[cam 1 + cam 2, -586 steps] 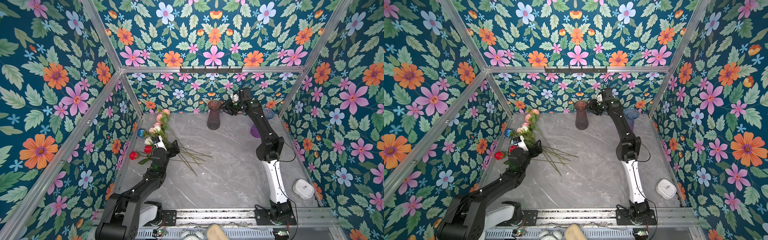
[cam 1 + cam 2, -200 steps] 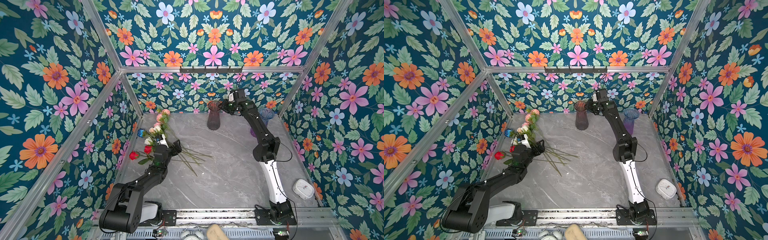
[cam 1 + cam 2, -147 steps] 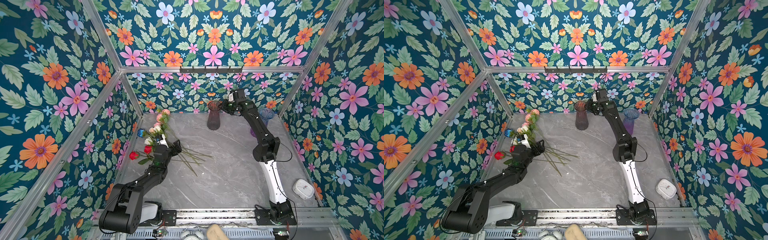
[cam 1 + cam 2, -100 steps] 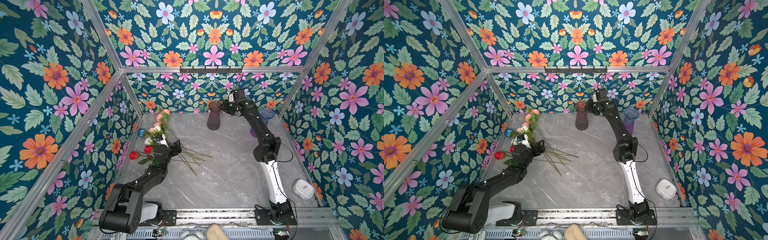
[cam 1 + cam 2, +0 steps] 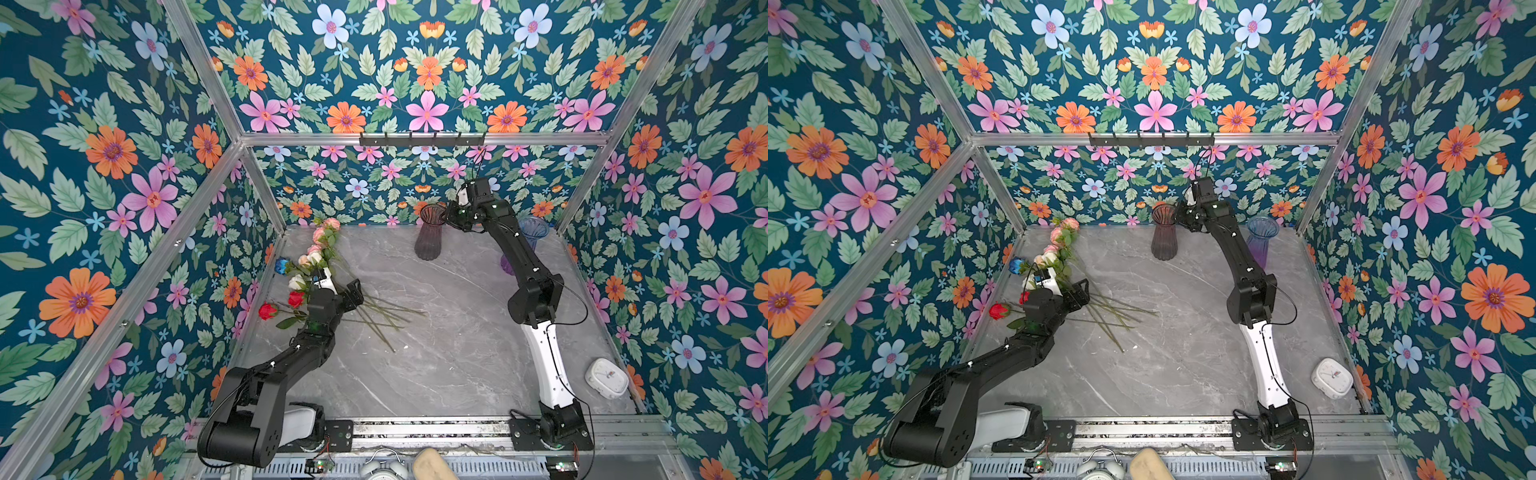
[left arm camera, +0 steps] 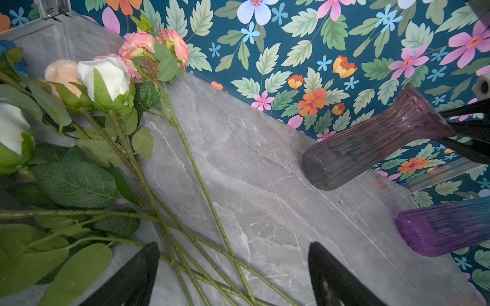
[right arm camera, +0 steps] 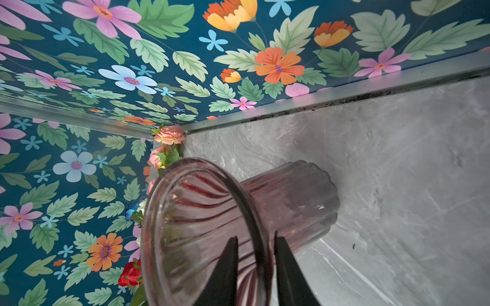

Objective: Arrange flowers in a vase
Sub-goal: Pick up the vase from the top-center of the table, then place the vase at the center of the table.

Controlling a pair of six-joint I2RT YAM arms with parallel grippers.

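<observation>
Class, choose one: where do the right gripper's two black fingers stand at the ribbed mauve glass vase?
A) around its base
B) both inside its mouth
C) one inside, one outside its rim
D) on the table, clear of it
C: the right gripper straddles the rim of the ribbed mauve glass vase, one finger inside and one outside.

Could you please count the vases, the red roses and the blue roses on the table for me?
Vases: 2, the pink vase and the purple vase.
Red roses: 2, the outer red rose and the inner red rose.
Blue roses: 1, the blue rose.
Total: 5.
</observation>
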